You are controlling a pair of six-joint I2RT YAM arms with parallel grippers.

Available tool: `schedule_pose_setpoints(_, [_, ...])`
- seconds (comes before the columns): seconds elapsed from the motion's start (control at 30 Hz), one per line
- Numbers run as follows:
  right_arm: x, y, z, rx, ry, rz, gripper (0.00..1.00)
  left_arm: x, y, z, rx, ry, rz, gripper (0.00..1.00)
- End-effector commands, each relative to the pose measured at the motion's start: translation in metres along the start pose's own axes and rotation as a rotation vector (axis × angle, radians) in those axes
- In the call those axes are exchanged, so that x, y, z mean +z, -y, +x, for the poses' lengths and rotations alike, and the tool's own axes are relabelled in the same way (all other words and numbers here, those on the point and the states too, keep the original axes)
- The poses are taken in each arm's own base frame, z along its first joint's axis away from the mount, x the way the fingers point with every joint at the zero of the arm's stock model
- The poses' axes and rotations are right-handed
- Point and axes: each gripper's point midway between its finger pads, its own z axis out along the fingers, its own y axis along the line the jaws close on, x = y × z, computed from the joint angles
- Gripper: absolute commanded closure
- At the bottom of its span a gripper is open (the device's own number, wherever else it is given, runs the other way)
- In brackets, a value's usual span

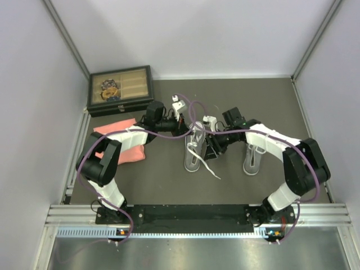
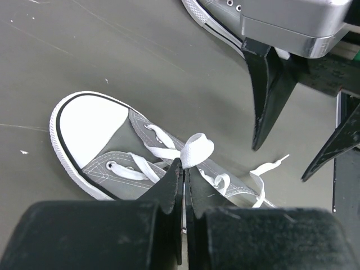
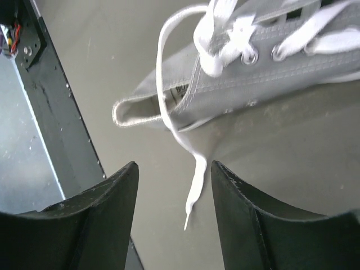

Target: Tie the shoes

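Shoes (image 1: 193, 160) grey, white-capped; laces (image 3: 194, 185) untied.

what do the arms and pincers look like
Both arms match: the left arm and right arm have black joints, white links and a purple cable looping alongside. The left pincer and right pincer have matte black fingers tapering to tips.

We see a dark grey tabletop (image 1: 163, 185), matt, with faint scuffs and small white specks in the left wrist view. White panels close it in: a back wall (image 1: 191, 34) along the far edge, a left wall (image 1: 28, 112) and a right wall (image 1: 337, 112) along the sides. A metal post rises from the far left corner (image 1: 68, 38) and another from the far right corner (image 1: 314, 39). An aluminium rail (image 1: 73, 216) runs along the near edge, with a brushed steel sheet (image 1: 197, 253) just in front of it. The light is soft and even.
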Motion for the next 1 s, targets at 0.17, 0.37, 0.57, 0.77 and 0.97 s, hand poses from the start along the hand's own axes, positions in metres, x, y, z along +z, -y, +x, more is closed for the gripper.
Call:
schedule_pose_setpoints(0.17, [0.028,-0.004,-0.013,-0.112,0.069,-0.083,0.48,0.001,-0.009,0.001,-0.051,0.017,0.005,1.00])
schedule_pose_setpoints(0.37, [0.037,0.000,-0.005,-0.121,0.072,-0.092,0.53,0.001,-0.009,0.003,-0.065,0.015,0.010,1.00])
schedule_pose_setpoints(0.57, [0.044,0.001,-0.003,-0.122,0.079,-0.092,0.70,0.002,-0.011,0.007,-0.080,0.016,0.006,1.00])
schedule_pose_setpoints(0.77, [0.029,-0.012,-0.006,-0.119,0.058,-0.107,1.00,-0.001,-0.012,0.006,-0.095,0.008,-0.003,1.00])
schedule_pose_setpoints(0.97, [-0.009,-0.027,-0.013,-0.121,0.106,-0.073,1.00,-0.020,-0.017,0.003,-0.083,-0.001,-0.025,1.00])
